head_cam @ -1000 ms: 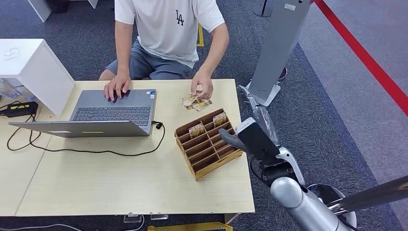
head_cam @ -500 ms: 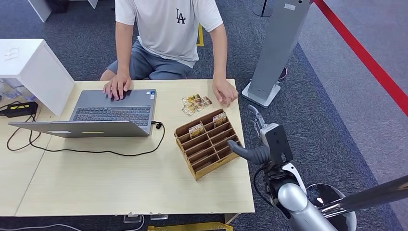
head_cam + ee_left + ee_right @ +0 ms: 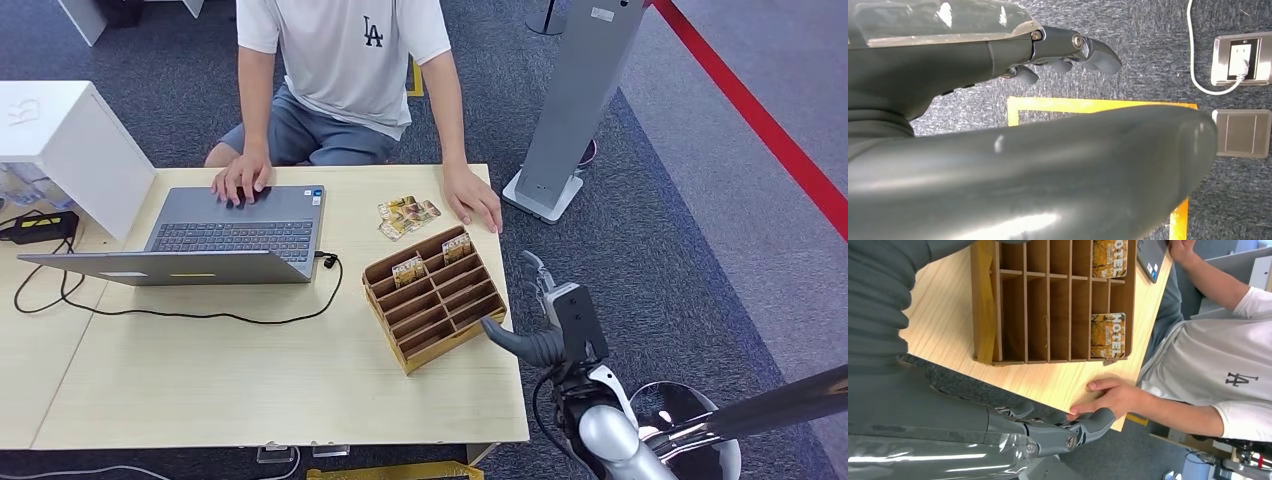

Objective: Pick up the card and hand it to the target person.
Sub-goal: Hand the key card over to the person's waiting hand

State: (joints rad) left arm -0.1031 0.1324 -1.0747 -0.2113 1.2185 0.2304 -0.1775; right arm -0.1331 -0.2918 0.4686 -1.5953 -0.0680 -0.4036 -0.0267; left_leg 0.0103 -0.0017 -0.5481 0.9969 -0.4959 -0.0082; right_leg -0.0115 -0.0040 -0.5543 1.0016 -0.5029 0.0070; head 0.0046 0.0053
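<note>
Head view: the right robot hand point(image 3: 548, 318) hangs off the pale wooden surface point(image 3: 250, 380) beside the brown slotted wooden card rack point(image 3: 432, 297), fingers apart, holding nothing. Printed hotel cards point(image 3: 407, 214) lie near the seated person's hand point(image 3: 476, 199). Left wrist view: the left robot hand point(image 3: 1068, 52) is released above grey carpet.

Person's hand point(image 3: 474, 198) and card rack point(image 3: 433, 296) (probably low) crowd the table point(image 3: 250, 380) edge.
</note>
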